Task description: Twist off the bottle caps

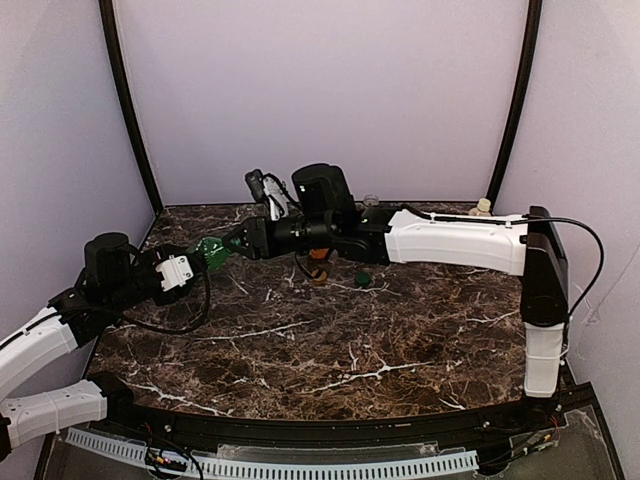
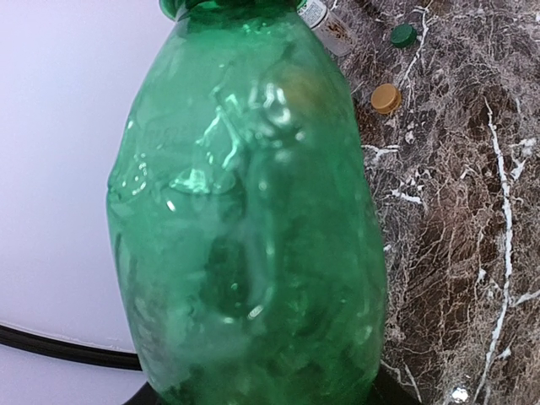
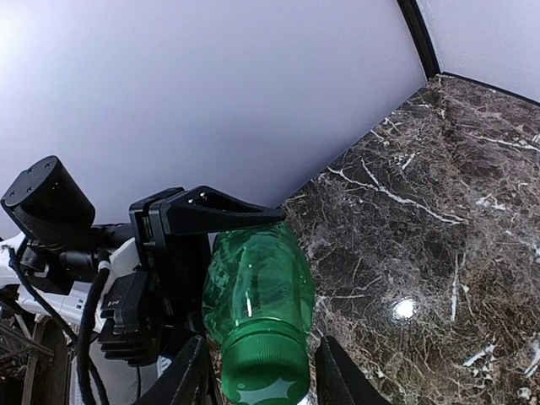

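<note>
The left claw (image 1: 203,258) is pinching a translucent green plastic bottle (image 2: 245,219) by its body and holds it off the dark brown marble-patterned worktop (image 1: 350,350), lying roughly level. This is at the middle left of the overhead view. In the left wrist view the bottle's dented, crinkled wall fills most of the frame. In the right wrist view one black finger (image 3: 224,211) of the left claw lies along the bottle's upper side.

The bright green screw cap (image 3: 263,367) is on the bottle's neck, at the bottom centre of the right wrist view. The right claw (image 3: 261,384) has it between its two fingers, one close on each side. The pictures do not show whether they press on the cap.

Two loose caps lie on the worktop. The dark green round cap (image 1: 363,279) sits just right of centre in the overhead view, below the right arm's white link. The tan-gold round cap (image 2: 386,98) lies near it, in the upper right of the left wrist view. Just beside the dark green one, at the top edge of that view, is the end of a clear labelled bottle (image 2: 325,21).

A small pale-topped container (image 1: 483,207) stands by the back wall, upper right in the overhead view. It is too small to make out further.
</note>
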Tool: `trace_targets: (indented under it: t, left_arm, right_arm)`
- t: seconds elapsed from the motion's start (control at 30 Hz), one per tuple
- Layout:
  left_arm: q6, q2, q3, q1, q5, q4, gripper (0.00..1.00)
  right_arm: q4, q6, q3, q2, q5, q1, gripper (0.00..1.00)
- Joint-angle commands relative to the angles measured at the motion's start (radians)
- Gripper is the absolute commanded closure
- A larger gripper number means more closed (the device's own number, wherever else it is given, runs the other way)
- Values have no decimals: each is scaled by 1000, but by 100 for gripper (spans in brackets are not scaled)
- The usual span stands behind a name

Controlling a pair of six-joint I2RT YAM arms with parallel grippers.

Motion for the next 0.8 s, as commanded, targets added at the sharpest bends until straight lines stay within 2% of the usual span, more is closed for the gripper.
trace_targets:
  t: [0.0, 0.13, 0.3, 0.57, 0.63, 0.73, 0.77]
  left_arm:
    - [6, -12, -7, -6, 24, -13, 99]
    - [7, -15, -7, -6, 23, -17, 99]
    - [10, -10, -5, -6, 26, -11, 99]
    - [13, -8, -2, -6, 22, 1, 99]
    - [12, -9, -1, -6, 25, -1, 99]
    - [12, -13, 2, -6, 41, -8, 99]
    - [13, -16, 2, -6, 49, -22, 99]
  right_arm:
    - [9, -32, 43, 15, 8, 3, 57]
    - [7, -41, 40, 8, 4, -2, 67]
    - [-4, -27, 19, 1, -19, -2, 63]
    - [-8, -16, -26, -17, -14, -2, 68]
    - [-7, -26, -28, -21, -13, -2, 76]
    - [-3, -58, -26, -27, -19, -2, 98]
    - [-1, -76, -26, -31, -28, -2, 100]
